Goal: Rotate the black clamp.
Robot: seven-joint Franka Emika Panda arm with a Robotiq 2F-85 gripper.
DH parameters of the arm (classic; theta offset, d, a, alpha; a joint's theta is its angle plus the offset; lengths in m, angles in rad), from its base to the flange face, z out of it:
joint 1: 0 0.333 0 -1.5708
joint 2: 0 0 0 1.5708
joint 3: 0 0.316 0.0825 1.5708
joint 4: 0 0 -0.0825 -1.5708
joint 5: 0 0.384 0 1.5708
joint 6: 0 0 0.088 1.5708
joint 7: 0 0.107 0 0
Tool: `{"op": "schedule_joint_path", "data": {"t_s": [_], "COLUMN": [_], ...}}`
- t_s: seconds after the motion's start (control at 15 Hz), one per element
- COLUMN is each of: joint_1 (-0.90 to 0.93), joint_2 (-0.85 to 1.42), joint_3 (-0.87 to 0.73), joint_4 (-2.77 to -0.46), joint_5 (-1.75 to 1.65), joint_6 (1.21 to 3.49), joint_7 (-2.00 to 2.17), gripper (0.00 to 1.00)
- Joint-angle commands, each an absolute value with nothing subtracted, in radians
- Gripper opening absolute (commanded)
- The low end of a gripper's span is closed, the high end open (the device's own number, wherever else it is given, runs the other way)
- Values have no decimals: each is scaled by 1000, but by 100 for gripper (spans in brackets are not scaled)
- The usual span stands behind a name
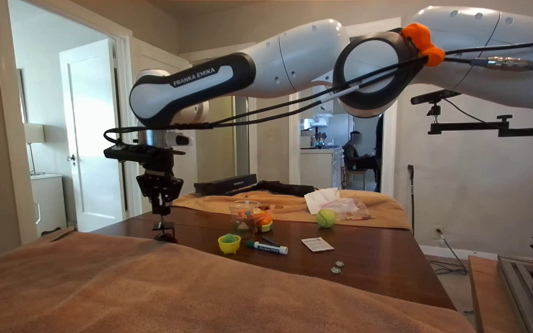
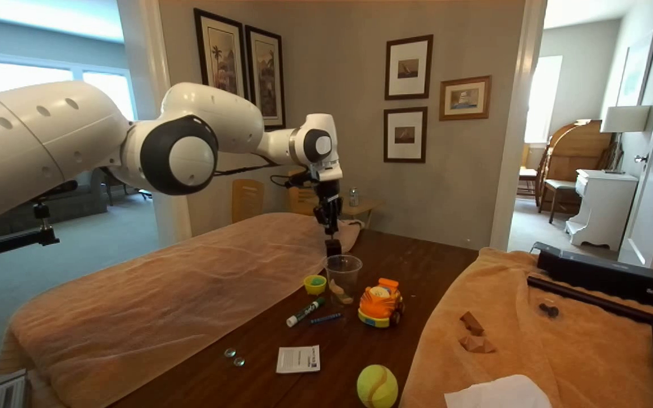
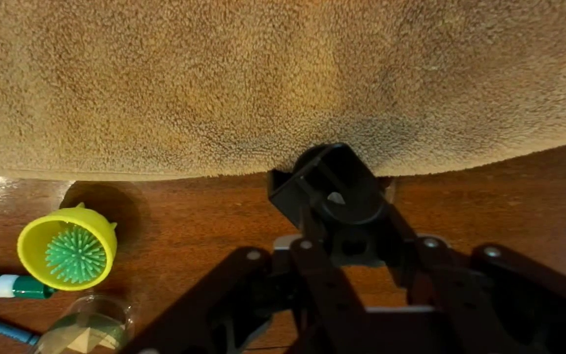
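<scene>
The end effector is pointing straight down, well to the left of the yellow cup in an exterior view, and its fingers seem to be clasping the upper end of the black clamp. The clamp is sitting directly beneath the fingertips, well right of the cup in the wrist view; the coming turn, I'm judging, is depending on that alignment, a plain roll probably being enough to swing it on the spot. Its long axis is hard to tell, so squat is it, but its blocky end is slanting toward the upper left in the wrist view. Whether it is resting on the counter I'm not managing to tell. High above the cup, the arm is showing "FRANKA EMIKA"; the long black box, well right of the cup in an exterior view, is reading "Small Rig Big". The green-capped marker near the cup and the white packet farther from it are carrying print too small to make out.
</scene>
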State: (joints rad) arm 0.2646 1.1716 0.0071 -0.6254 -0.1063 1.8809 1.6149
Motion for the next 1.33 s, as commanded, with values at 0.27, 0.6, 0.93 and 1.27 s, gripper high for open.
{"op": "schedule_joint_path", "data": {"t_s": [0.27,0.6,0.93,1.27], "joint_1": [265,284,309,318], "joint_2": [1195,1198,1188,1182], "joint_3": [-4,-42,-76,-67], "joint_4": [-625,-635,-649,-660], "joint_5": [-87,-106,-105,-83], "joint_6": [2003,2021,1986,1977], "joint_7": [1847,2104,2332,2522], "gripper": [9,9,9,9]}}
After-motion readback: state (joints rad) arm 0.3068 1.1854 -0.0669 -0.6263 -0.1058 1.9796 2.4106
